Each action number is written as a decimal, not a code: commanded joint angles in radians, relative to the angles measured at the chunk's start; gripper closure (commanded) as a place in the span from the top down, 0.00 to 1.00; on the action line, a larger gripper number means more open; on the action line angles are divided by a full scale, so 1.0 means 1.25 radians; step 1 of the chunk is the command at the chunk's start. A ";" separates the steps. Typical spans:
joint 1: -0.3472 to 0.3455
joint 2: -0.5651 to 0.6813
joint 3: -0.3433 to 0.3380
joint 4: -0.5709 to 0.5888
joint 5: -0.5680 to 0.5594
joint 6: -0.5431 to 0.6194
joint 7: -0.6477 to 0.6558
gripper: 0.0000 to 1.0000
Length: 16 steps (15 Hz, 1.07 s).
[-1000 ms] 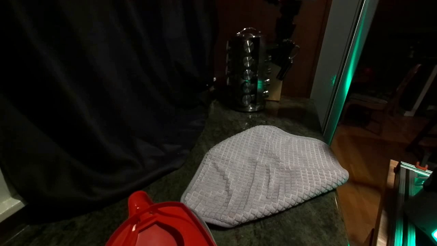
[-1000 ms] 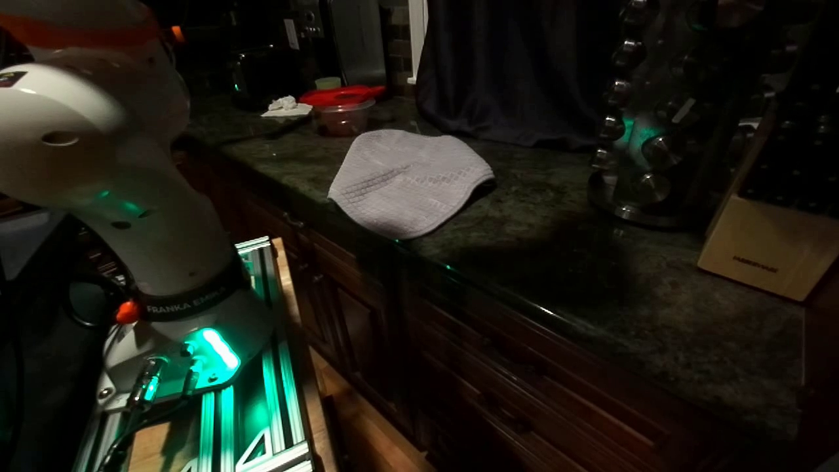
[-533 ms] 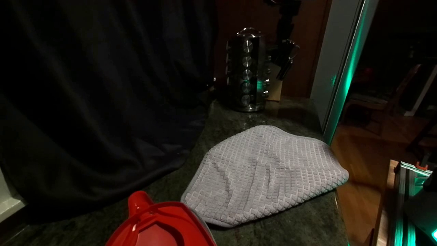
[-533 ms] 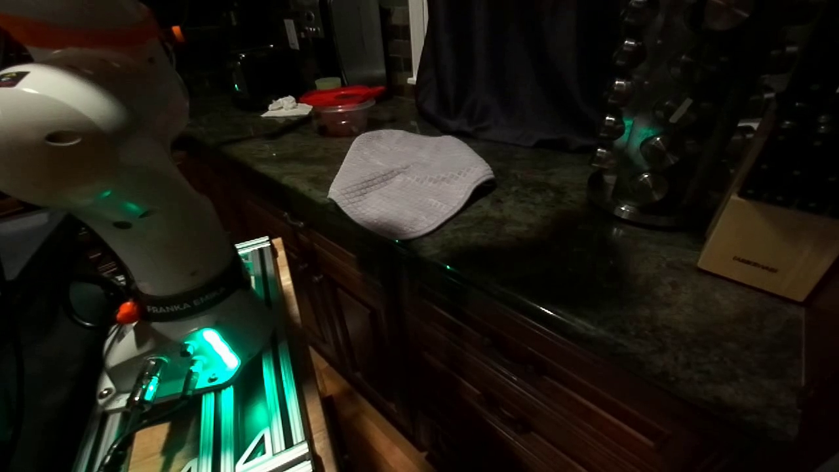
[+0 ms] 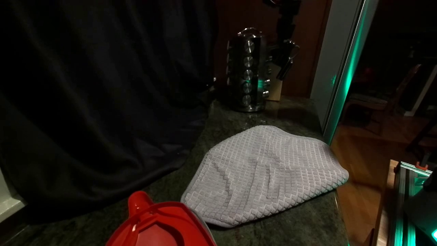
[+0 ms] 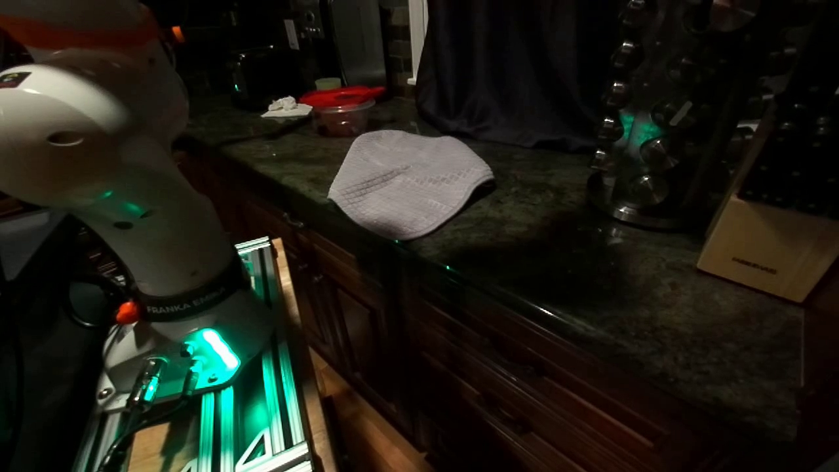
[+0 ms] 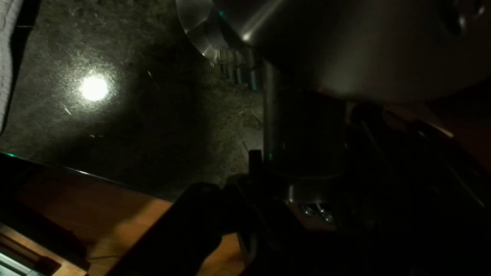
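My gripper (image 7: 301, 165) is a black shape low in the wrist view, very dark. One finger (image 7: 255, 163) stands right beside a dark, shiny cylinder (image 7: 303, 126) with a metal-looking end; the opposite finger is lost in shadow, so I cannot tell whether the jaws grip it. Above it looms a large smooth metal surface (image 7: 364, 46). In an exterior view the dark arm end hangs behind the steel spice rack (image 5: 248, 75), close to the wooden knife block (image 5: 276, 82). The rack holds stacked jars with round lids; a larger lid (image 6: 734, 10) shows at the top edge.
A grey textured cloth (image 5: 266, 174) lies on the dark stone counter (image 6: 537, 249). A red-lidded container (image 6: 341, 111) and crumpled paper (image 6: 285, 105) stand farther along. A dark curtain (image 5: 102, 102) hangs behind. The counter's front edge (image 7: 82, 172) drops to cabinets and wooden floor.
The spice rack's lids have shifted slightly back and forth, as if the rack turned a little. The larger lid at the top edge has become brighter. Cloth and container are unmoved.
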 commanded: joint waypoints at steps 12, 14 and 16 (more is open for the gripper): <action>-0.005 -0.080 -0.004 -0.056 -0.029 0.015 0.054 0.25; -0.007 -0.081 -0.006 -0.057 -0.039 0.014 0.033 0.25; -0.008 -0.080 -0.006 -0.059 -0.055 0.017 0.008 0.25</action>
